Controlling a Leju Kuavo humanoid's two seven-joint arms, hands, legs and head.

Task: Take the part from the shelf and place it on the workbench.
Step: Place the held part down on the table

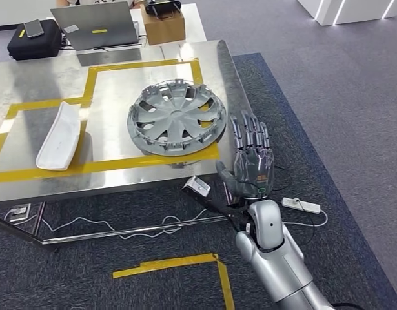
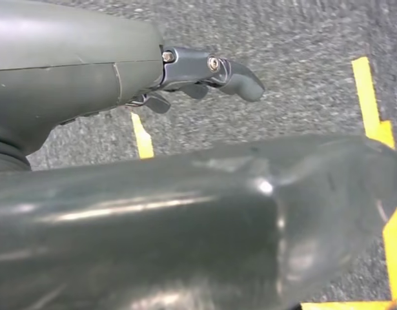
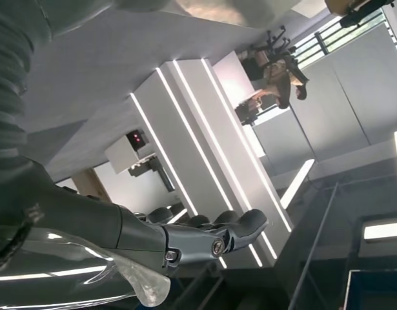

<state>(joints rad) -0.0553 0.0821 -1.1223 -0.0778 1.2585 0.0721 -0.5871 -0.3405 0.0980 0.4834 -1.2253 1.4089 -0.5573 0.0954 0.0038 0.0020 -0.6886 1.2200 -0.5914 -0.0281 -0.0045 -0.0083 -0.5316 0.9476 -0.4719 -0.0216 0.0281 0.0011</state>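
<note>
A silver wheel cover (image 1: 177,116) lies flat on the steel workbench (image 1: 35,77), inside the yellow tape outline near its right front corner. A white curved part (image 1: 59,135) lies on the bench at the left. My right hand (image 1: 250,161) is raised just off the bench's right front edge, a short way right of the wheel cover, fingers spread and holding nothing. In the right wrist view that hand (image 3: 206,236) is bare, with the thumb stretched out. My left hand (image 2: 201,71) hangs over grey carpet with yellow tape and has nothing in it.
At the bench's far edge stand a laptop (image 1: 99,24), a black case (image 1: 34,39) and a cardboard box (image 1: 163,24). On the carpet lie a power strip (image 1: 301,205), cables and yellow floor tape (image 1: 186,263). A person (image 3: 274,71) stands far off in the right wrist view.
</note>
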